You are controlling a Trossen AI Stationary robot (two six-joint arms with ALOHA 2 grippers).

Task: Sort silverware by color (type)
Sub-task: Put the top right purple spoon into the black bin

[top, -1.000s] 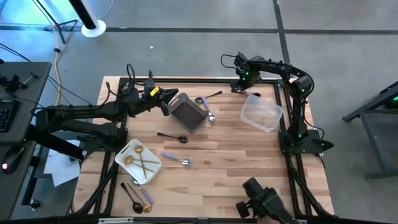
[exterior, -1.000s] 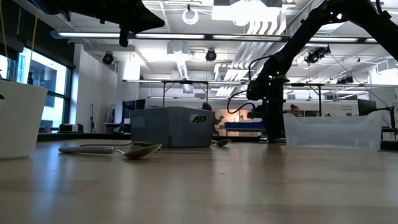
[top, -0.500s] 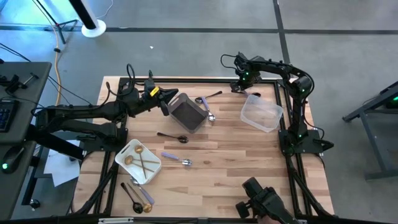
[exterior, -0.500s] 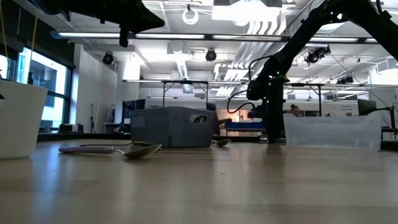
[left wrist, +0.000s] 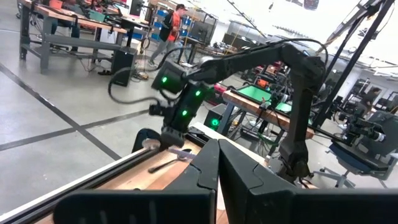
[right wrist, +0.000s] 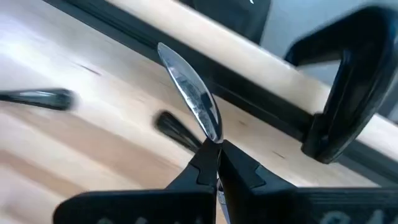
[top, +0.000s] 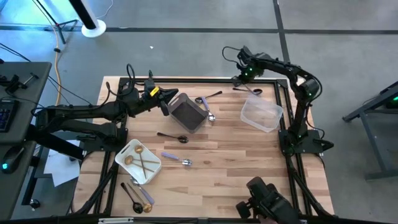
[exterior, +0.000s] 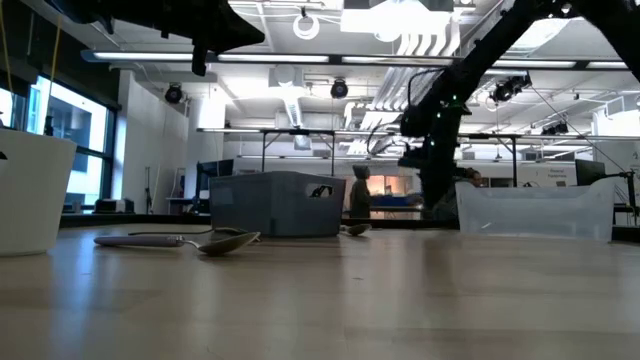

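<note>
The right gripper (top: 239, 79) has lifted from the table's 1 o'clock corner, fingers clamped on a shiny silver spoon (right wrist: 191, 98). The left gripper (top: 166, 98), fingers pressed together, hovers beside the grey rectangular bin (top: 188, 112).

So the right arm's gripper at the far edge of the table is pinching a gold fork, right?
Not quite: the right gripper at the far edge holds a shiny silver spoon, not a gold fork. The right wrist view shows its silver bowl sticking out beyond the shut fingers.
</note>
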